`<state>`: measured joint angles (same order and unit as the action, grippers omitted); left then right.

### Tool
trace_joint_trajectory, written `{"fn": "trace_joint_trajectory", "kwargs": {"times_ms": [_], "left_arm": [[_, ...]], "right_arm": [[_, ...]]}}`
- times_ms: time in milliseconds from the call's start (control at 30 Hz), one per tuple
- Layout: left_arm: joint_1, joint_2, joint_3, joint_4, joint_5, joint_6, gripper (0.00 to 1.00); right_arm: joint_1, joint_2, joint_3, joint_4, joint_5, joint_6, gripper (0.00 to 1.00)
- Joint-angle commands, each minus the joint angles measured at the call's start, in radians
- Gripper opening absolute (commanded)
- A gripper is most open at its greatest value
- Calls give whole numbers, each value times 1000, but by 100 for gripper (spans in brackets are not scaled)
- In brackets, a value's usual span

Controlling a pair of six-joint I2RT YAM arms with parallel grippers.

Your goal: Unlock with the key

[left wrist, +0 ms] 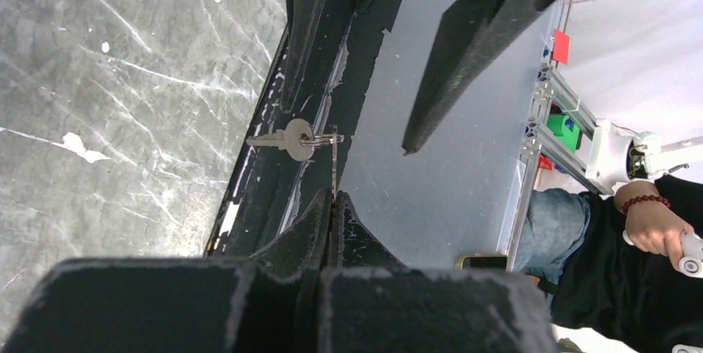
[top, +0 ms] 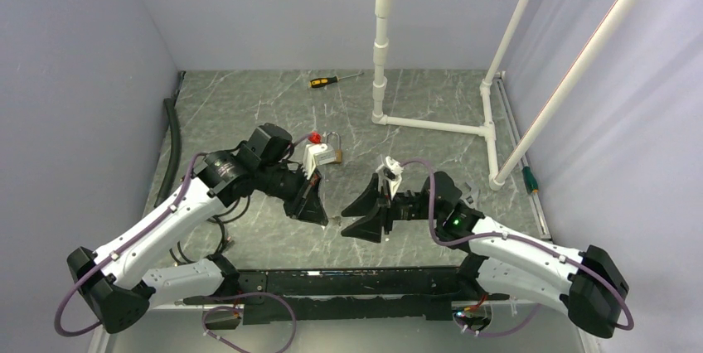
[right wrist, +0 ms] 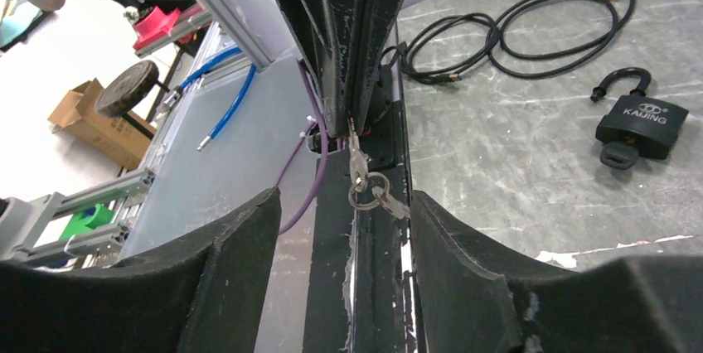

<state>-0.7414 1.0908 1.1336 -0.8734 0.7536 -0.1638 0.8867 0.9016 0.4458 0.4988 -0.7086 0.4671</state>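
While the left gripper (left wrist: 332, 204) pinched the key (right wrist: 355, 154) tight above the table (top: 249, 113) near its near edge, between the arms, the right gripper (right wrist: 344, 200) stood wide on either side of it, touching nothing. The padlock (right wrist: 642, 125) lay well apart, far-left; its shackle perhaps stood unlatched. Pick-up looked done; reaching the lock, inserting and turning were left.
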Motion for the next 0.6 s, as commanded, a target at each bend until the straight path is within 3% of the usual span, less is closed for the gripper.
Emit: {"fn": "trace_joint_trajectory", "kwargs": {"times_ms": [0, 433, 567], "left_arm": [[-2, -14, 0, 49, 74, 28, 0], [-2, 14, 1, 45, 85, 30, 0], [-2, 14, 3, 45, 66, 25, 0]], "right_arm": [[0, 21, 24, 74, -50, 5, 58], [0, 62, 47, 96, -61, 20, 42], [0, 77, 65, 64, -47, 11, 43]]}}
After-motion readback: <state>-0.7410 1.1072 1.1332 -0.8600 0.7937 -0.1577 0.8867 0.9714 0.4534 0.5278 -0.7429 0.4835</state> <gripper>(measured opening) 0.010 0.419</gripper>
